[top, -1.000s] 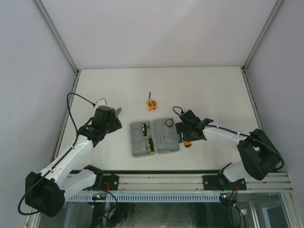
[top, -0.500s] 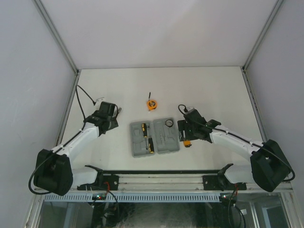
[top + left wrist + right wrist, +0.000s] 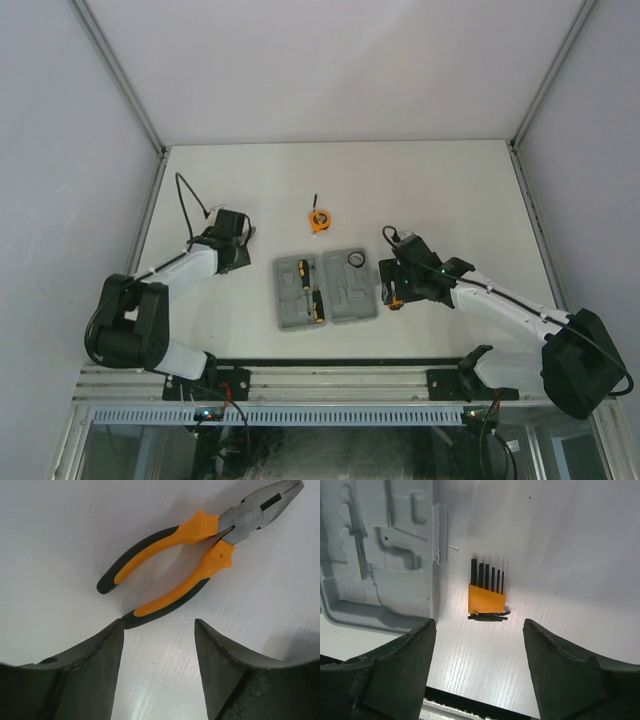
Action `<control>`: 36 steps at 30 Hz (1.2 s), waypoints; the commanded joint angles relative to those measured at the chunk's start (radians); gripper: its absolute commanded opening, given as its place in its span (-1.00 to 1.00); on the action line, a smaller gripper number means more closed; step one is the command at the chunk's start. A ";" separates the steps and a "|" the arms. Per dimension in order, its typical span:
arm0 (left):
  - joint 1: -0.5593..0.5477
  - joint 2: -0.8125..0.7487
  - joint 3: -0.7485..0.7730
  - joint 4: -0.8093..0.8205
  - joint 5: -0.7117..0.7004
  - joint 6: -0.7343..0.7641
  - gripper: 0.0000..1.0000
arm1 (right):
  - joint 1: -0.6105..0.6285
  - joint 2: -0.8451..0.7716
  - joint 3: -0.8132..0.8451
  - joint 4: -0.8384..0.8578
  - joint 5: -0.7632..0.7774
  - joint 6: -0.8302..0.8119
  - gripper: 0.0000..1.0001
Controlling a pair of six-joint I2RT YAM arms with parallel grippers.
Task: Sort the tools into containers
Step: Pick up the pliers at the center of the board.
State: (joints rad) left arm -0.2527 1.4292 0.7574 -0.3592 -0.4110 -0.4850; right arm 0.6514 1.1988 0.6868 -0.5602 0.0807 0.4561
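A white worktop point(image 3: 450, 190), walled by pale panels, is carrying everything. The left gripper point(image 3: 159, 630) is hovering with its jaws standing apart and holding nothing. In its wrist view the orange-handled pliers point(image 3: 217, 560) are lying just ahead at twelve o'clock, long axis running from seven to two o'clock, handle ends nearest. The right gripper point(image 3: 479, 630), likewise apart and empty, is facing the hex key set point(image 3: 486, 599) at twelve, with the grey case point(image 3: 395, 555) at ten.

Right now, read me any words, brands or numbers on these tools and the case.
None legible.
The pliers and the hex key set show no print up close.
Any label on the tape measure or the grey case is too small to read.
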 commanded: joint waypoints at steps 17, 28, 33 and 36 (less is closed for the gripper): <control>0.022 0.167 0.161 -0.019 0.071 0.043 -0.04 | 0.008 -0.030 -0.001 -0.006 0.005 0.014 0.39; 0.022 0.164 0.148 0.008 0.154 0.046 -0.31 | 0.008 -0.031 -0.008 -0.005 0.007 0.019 0.38; 0.022 0.168 0.154 -0.024 0.109 0.027 -0.24 | 0.008 -0.028 -0.011 -0.003 0.003 0.020 0.38; 0.022 0.171 0.165 -0.048 0.077 0.015 -0.09 | 0.008 -0.023 -0.011 0.003 -0.002 0.019 0.38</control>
State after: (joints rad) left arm -0.2333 1.5898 0.8780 -0.3740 -0.3286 -0.4450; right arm 0.6552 1.1873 0.6739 -0.5804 0.0799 0.4614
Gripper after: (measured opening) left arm 0.418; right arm 0.690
